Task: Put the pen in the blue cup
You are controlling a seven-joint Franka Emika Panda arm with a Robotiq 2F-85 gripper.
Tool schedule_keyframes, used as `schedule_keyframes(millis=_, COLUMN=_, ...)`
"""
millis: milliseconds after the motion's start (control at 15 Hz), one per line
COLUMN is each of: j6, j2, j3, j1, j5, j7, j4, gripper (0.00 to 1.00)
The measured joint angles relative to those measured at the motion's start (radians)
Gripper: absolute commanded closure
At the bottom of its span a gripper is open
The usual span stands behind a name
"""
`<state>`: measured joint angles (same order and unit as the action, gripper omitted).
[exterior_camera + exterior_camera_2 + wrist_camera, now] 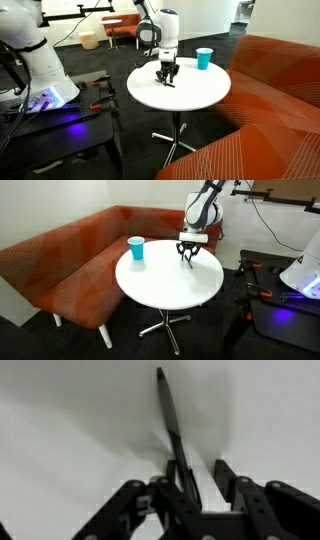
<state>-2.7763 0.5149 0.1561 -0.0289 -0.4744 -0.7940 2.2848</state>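
The pen [170,415] is a thin dark stick lying on the round white table [190,95]. In the wrist view it runs away from my gripper, and its near end sits between the fingers, against the left one. My gripper [197,465] is open, with a white gap between the pen and the right finger. In both exterior views the gripper [167,74] [186,252] is down at the table top, pointing straight down. The blue cup [204,59] [136,249] stands upright near the table's edge, well apart from the gripper.
An orange sofa [70,255] wraps around the table's far side. A black cart with tools and a white robot base [40,75] stands beside the table. The table has a thin chrome pedestal [168,320].
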Motion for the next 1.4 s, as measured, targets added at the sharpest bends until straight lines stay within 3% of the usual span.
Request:
schedule_keyframes(millis=133, j6=0.000, j2=-0.008, j3=0.000, j1=-0.004, j5=0.003, j7=0.000, j4=0.009, gripper=0.99)
schedule_keyframes(millis=667, j6=-0.005, j2=-0.063, j3=-0.005, j1=-0.022, j5=0.015, j7=-0.002, j4=0.062, gripper=0.97)
schedule_keyframes(millis=867, j6=0.018, j2=-0.132, j3=-0.038, j1=0.009, j5=-0.018, j7=0.003, j4=0.074, gripper=0.97)
schedule_keyframes(millis=1133, j6=0.165, j2=-0.248, j3=-0.112, j1=0.119, j5=-0.188, j7=0.121, j4=0.064, gripper=0.97)
schedule_keyframes(millis=1400, j6=0.407, j2=-0.313, j3=-0.103, j1=0.188, j5=-0.363, j7=0.317, j4=0.019, gripper=0.97)
